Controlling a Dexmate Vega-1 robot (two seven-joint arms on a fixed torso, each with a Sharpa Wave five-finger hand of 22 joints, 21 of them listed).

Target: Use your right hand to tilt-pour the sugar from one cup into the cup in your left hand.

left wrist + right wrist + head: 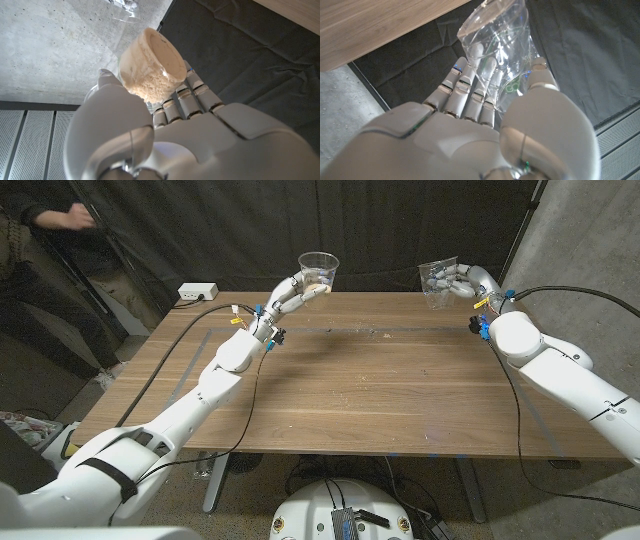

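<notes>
Left hand (290, 293) gripping sugar-filled cup (150, 70), sugar plain from its wrist, right hand (462, 283) clasping clear cup (437, 284)

Both cups hang above the desk's (350, 380) far edge, well apart: the left hand (290, 295) holds the cup with sugar (319, 273) on the left — the right hand (465, 283) holds the other cup (438, 283), tilted, on the right. A power strip (197, 293) lies at the far left corner.
</notes>
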